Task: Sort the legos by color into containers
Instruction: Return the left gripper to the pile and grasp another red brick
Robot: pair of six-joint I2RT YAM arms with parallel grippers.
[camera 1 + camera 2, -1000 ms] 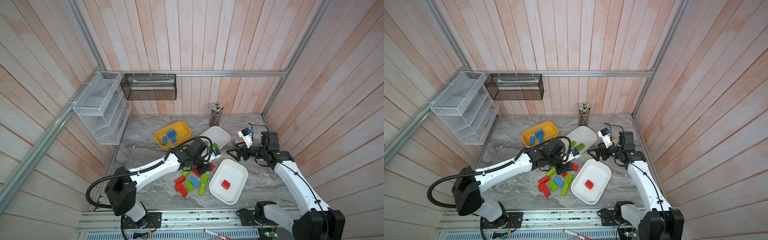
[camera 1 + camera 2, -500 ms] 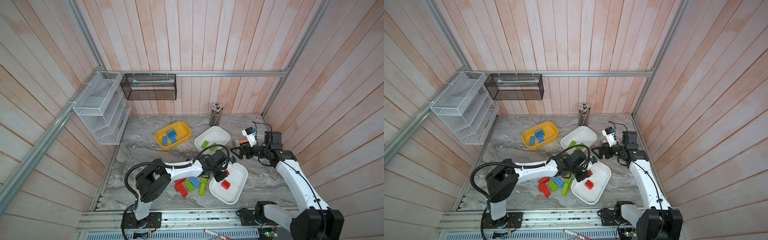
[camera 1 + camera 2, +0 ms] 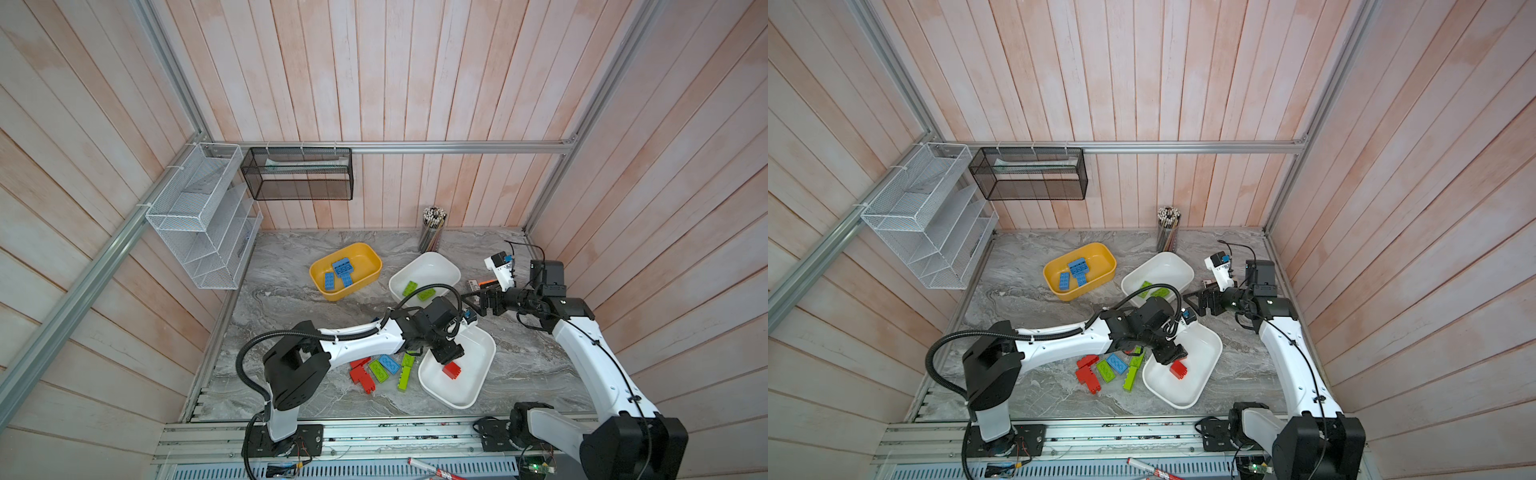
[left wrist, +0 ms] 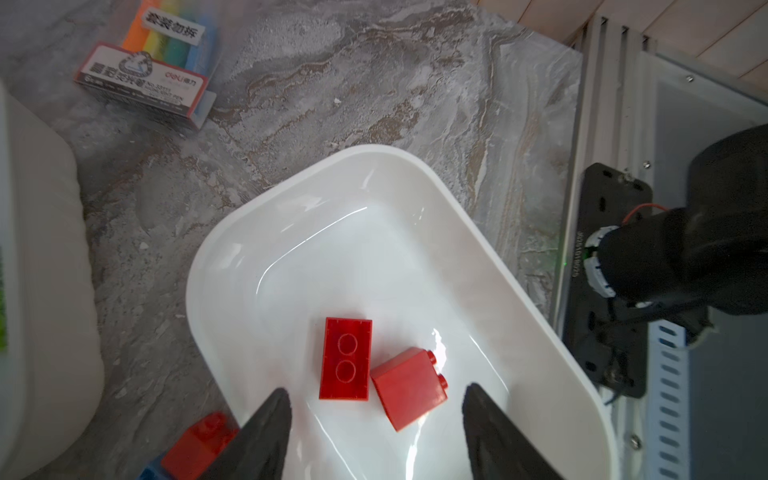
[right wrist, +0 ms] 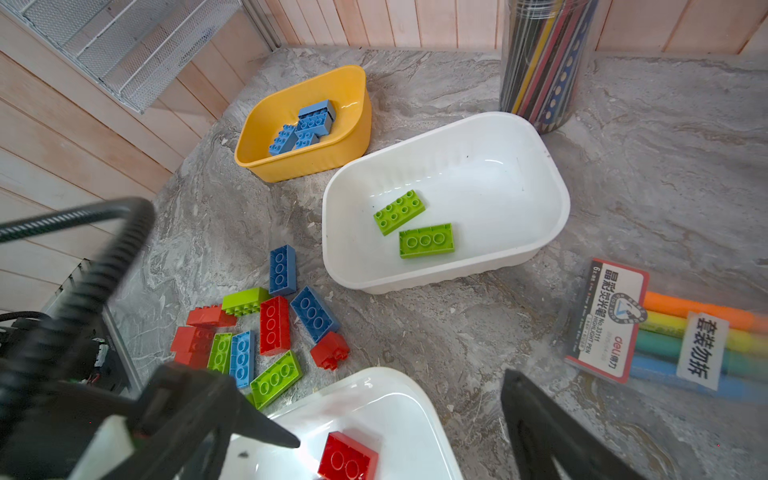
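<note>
Bench note, sorting run.

- Left gripper (image 4: 376,392): jaws apart, nothing between them. It hangs over the near white tub (image 4: 374,150), at the end nearest the loose pile.
- Near white tub: holds a flat red brick (image 4: 345,359) lying hollow side up, and just beside it a tipped red brick (image 4: 409,386) on its side with its studs pointing sideways. Neither touches a finger.
- Right gripper (image 5: 399,409): jaws spread wide and empty. It hovers above the table between the two white tubs.
- Far white tub (image 5: 498,166): holds two green bricks (image 5: 426,240), one studs up and one hollow side up, close together.
- Yellow tub (image 5: 266,124): holds a few blue bricks (image 5: 309,124) heaped together.
- Loose pile (image 5: 272,326): red, green and blue bricks on the marble table (image 5: 457,324), beside the near white tub. The nearest green one lies just short of its rim.
- Marker pack (image 5: 615,320): lies apart from the tubs.
- Pencil cup (image 5: 540,62): stands just behind the far white tub.
</note>
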